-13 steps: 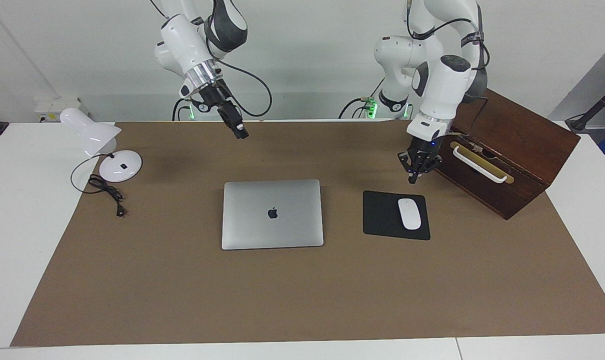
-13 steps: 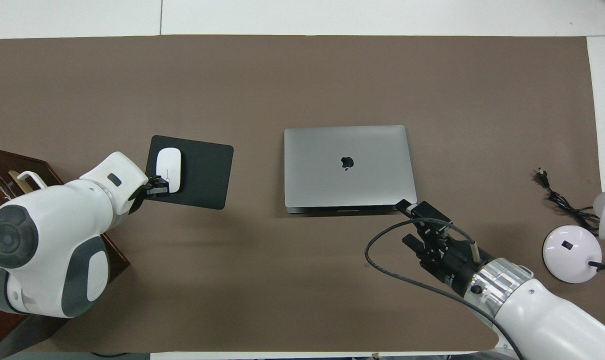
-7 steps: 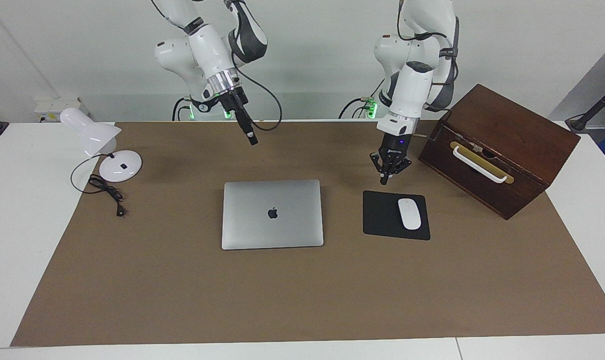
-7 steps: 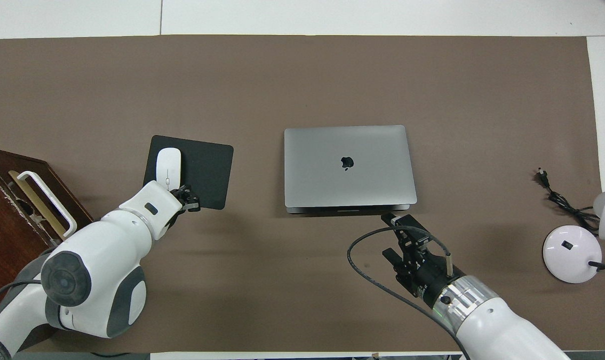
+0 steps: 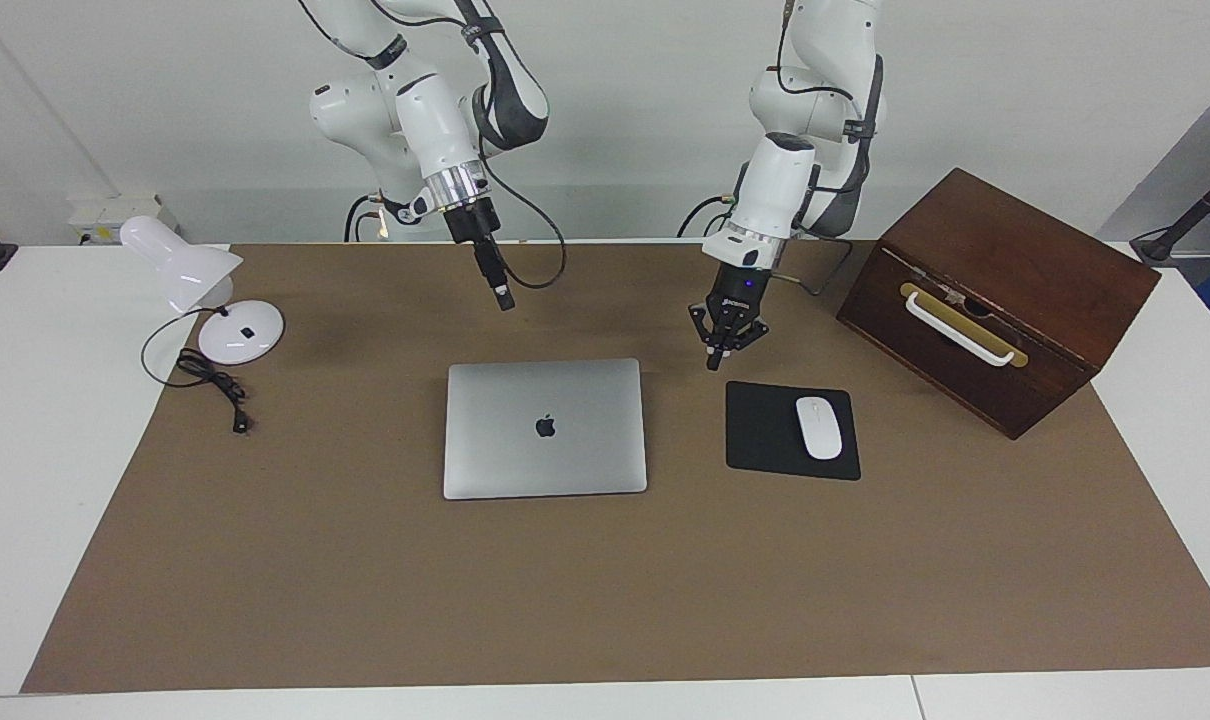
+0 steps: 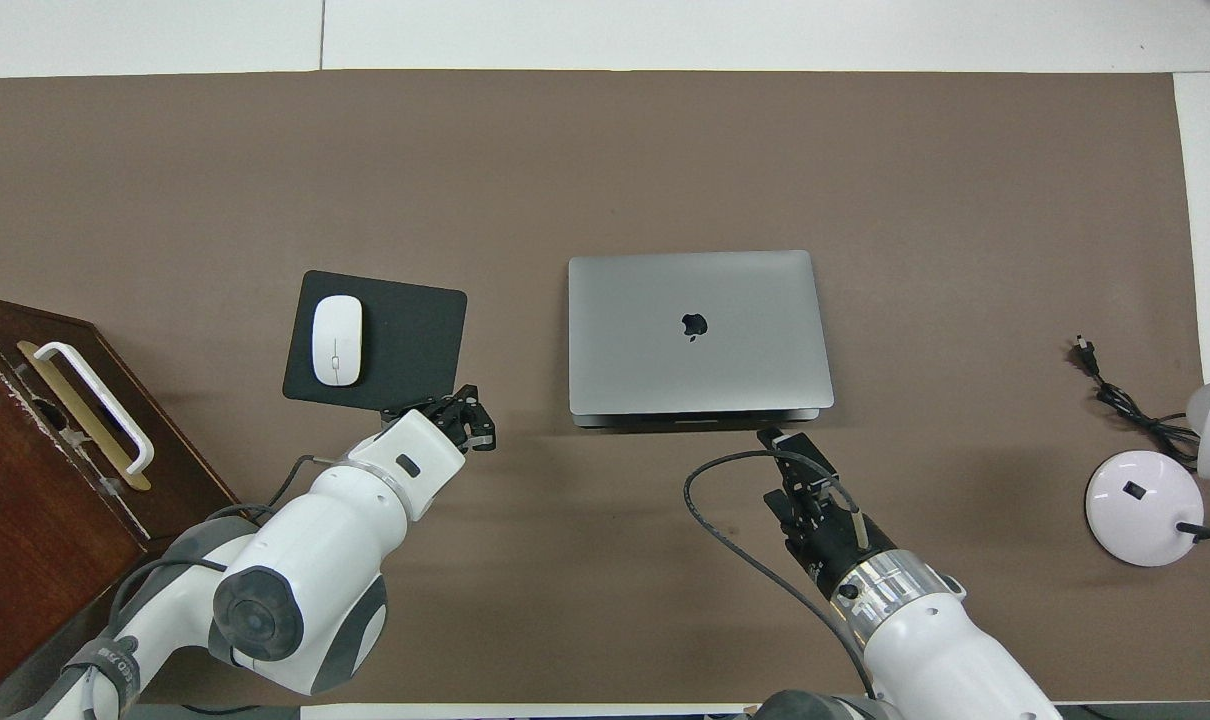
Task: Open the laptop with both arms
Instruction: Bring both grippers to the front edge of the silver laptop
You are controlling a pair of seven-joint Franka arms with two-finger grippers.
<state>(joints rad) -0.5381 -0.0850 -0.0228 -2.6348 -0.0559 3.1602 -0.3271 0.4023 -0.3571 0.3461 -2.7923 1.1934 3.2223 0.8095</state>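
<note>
Approach step; nothing touched yet. Laptop [image 5: 545,428] lies flat and closed on the brown mat [image 5: 605,600], between the two grippers' lines of reach and farther from the robots than the mat under either one.

Left gripper [image 5: 711,364] hangs low over bare mat, fingertips together, holding nothing. The laptop's corner sits just to one side of its tips; the black mouse pad [image 5: 765,430] with white mouse [image 5: 819,427] sits just to the other.

Right gripper [image 5: 505,298] is raised over the mat, above the strip just short of the laptop's robot-side edge. Whether its jaws stand apart or together: cannot tell.

Orientation: long axis runs across the table, from one arm's end to the other. In the overhead view the notched, shadowed front lip faces the robots, so the hinge likely lies along the edge away from them.

Judgement on the next move: one gripper down onto the base or corner to pin it, the other catching the lid's lip at the robot-side edge and lifting. The thin lip may slip.
</note>
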